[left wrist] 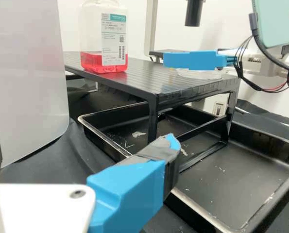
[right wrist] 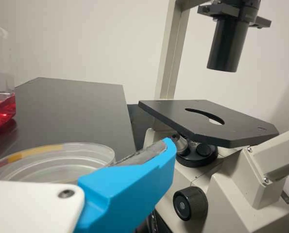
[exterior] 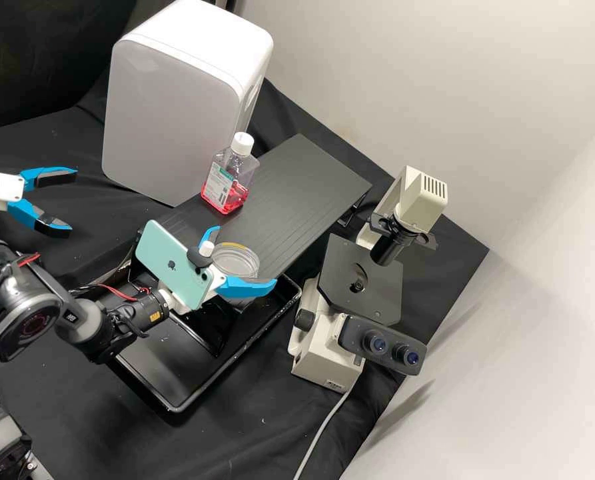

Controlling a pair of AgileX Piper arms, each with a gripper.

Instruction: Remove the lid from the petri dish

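Your left tool (exterior: 67, 202) hangs spread and empty over the left of the desk (exterior: 104, 200). Your right tool (exterior: 242, 261) is open around the petri dish (right wrist: 52, 162), at the near edge of the raised black platform (exterior: 297, 193). Can't tell if the pads touch it. The lid (exterior: 236, 255) looks like light, thin, slick plastic, so I'd pinch the rim gently on opposite sides.

Holds left gripper (exterior: 70, 202) wide open at far left, aimed inward. Holds right gripper (exterior: 244, 259) forward at centre, fingers (exterior: 247, 287) spread wide, seemingly level, with right arm (exterior: 90, 320) stretched in from the left edge.
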